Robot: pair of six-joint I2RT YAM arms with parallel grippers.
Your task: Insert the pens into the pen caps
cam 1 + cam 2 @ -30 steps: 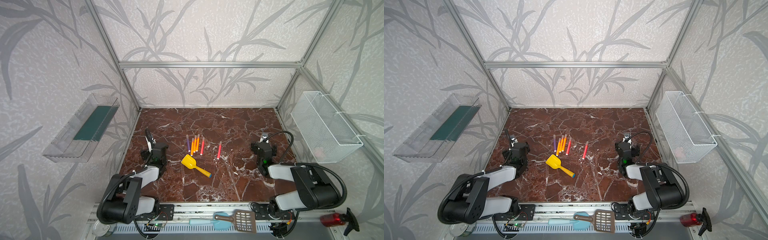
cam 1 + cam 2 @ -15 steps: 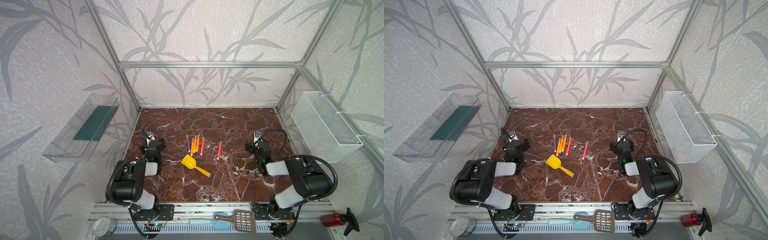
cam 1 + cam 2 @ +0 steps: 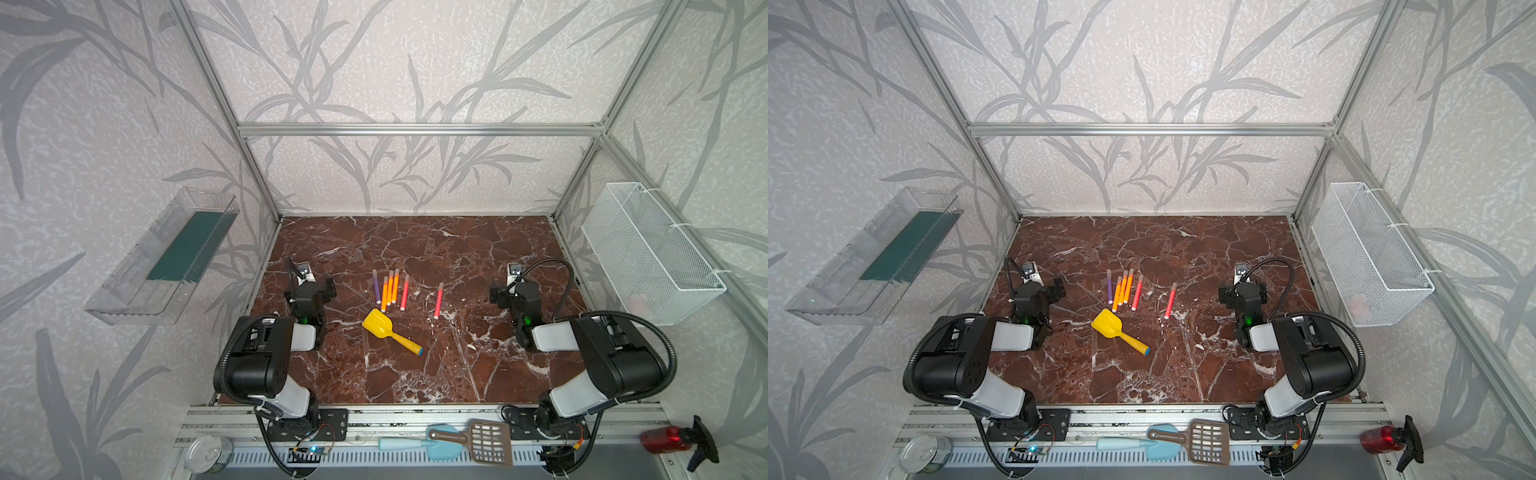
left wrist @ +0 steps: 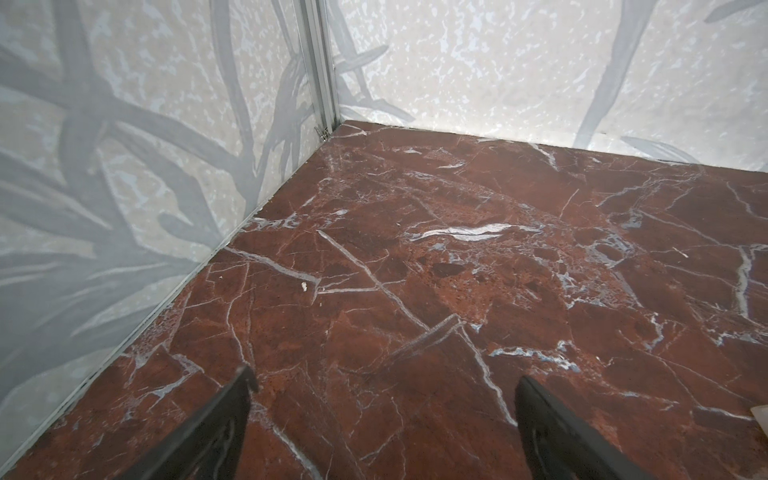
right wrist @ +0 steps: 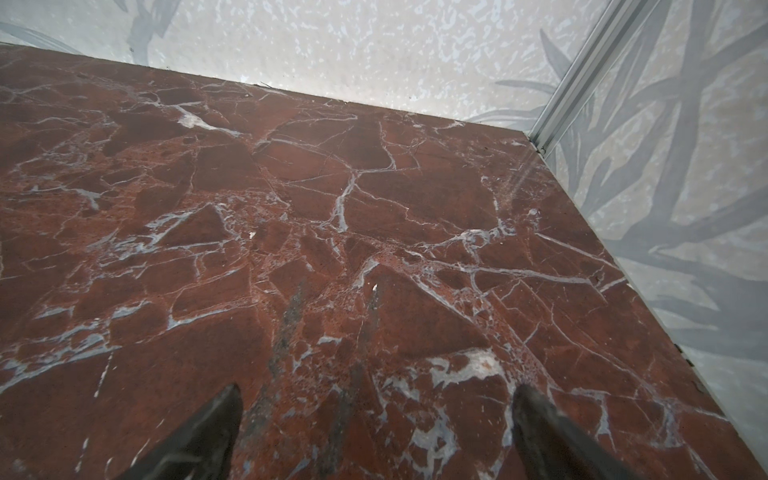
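Left gripper [image 4: 384, 376] is hanging released and empty over bare marble [image 3: 415, 374] on the left side, its jaws standing wide. Right gripper [image 5: 378, 388] is doing the same on the right side. Six pens [image 3: 390, 291] are lying mid-table, well apart from both grippers. Five are lying side by side: one purple, three orange, one red. A second red pen [image 3: 438, 300] is lying alone to their right. Each is showing a pale translucent far end, which looks like a cap [image 3: 374, 273] already seated, though these are too small to be sure. No loose caps are showing. Judging by that, the task is looking finished, with nothing left to join. Compared with a second ago, both arms are sitting a little lower, elbows further down, while the pens and the yellow shovel [image 3: 376, 323] are lying unmoved.
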